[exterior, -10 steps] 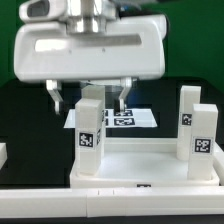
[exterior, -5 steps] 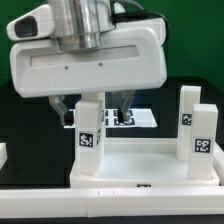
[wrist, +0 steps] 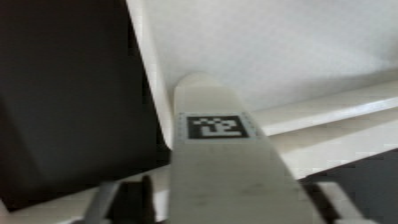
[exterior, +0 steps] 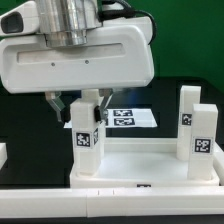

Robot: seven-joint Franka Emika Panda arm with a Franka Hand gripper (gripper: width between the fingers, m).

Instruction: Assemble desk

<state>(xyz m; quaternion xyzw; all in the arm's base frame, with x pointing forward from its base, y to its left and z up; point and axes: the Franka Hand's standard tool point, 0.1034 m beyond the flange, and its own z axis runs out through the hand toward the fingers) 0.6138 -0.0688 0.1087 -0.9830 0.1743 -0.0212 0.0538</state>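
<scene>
The desk's white rimmed panel (exterior: 140,165) lies flat at the front of the black table. A white bar leg (exterior: 86,140) with a square tag stands upright at the corner of the panel on the exterior view's left. My gripper (exterior: 82,102) has come down over its top, one finger on each side, closing on it. In the wrist view the same leg (wrist: 222,150) fills the gap of the gripper (wrist: 217,205), with a finger (wrist: 116,200) close along its side. The big white gripper body is just above the leg's top in the exterior view.
Two more tagged white legs (exterior: 188,120) (exterior: 203,135) stand close together at the panel's end on the exterior view's right. The marker board (exterior: 130,118) lies behind the panel. A small white part (exterior: 3,152) pokes in at the exterior view's left edge.
The gripper has sunk lower over the leg and its fingers have closed in from wide open. The leg has shifted slightly toward the exterior view's left.
</scene>
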